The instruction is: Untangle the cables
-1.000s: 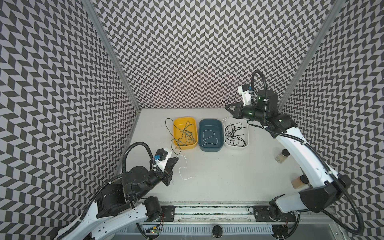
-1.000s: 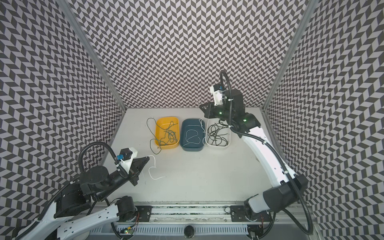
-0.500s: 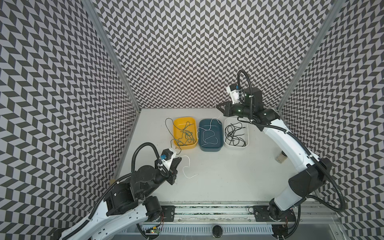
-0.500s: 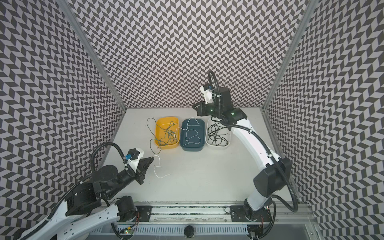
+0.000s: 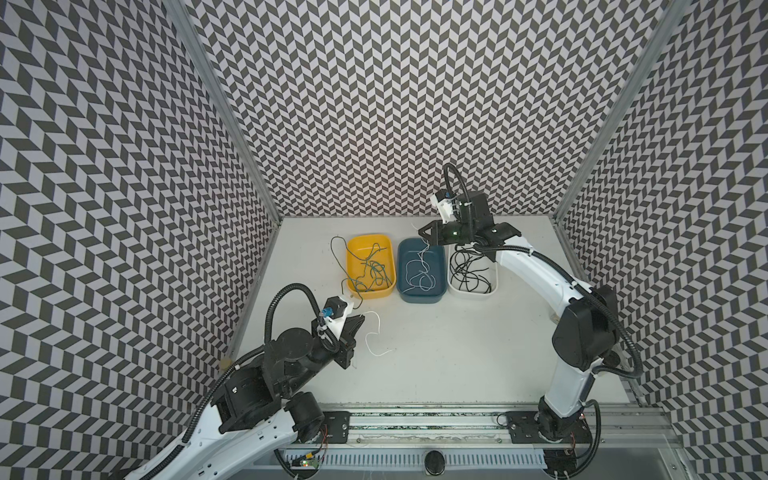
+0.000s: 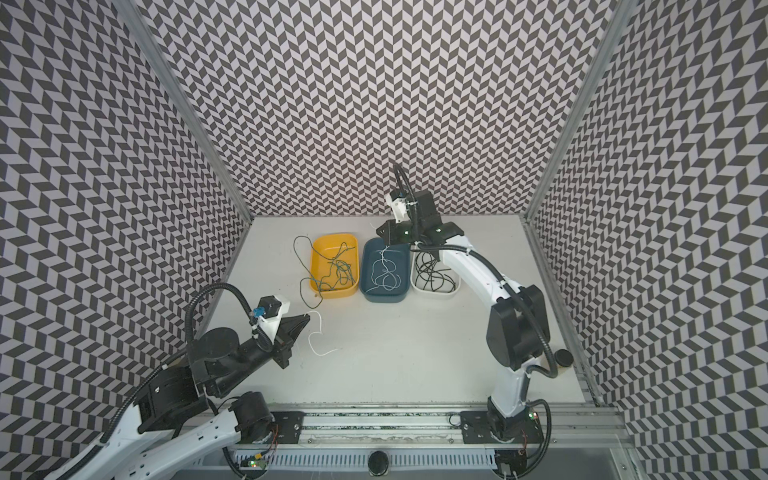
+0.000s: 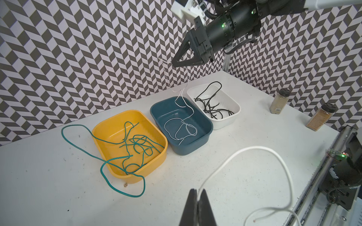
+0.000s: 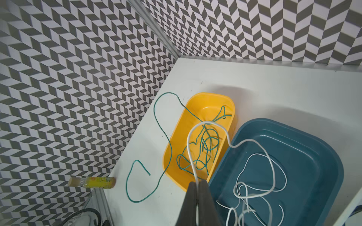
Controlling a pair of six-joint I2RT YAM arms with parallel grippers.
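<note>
R pincer (image 5: 422,232), shut on white cable (image 8: 207,122), has swung left from over white tray (image 5: 473,294) to above blue tray (image 5: 419,300); cable's slack now coils inside. L pincer (image 5: 360,320) clamps second white cable (image 7: 254,147), held up above near-left of worktop (image 5: 457,353). Prob. next for blue tray.

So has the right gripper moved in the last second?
Yes. In both top views the right gripper, shut on a white cable, has swung left, from above the white tray to above the blue tray's far rim.
</note>
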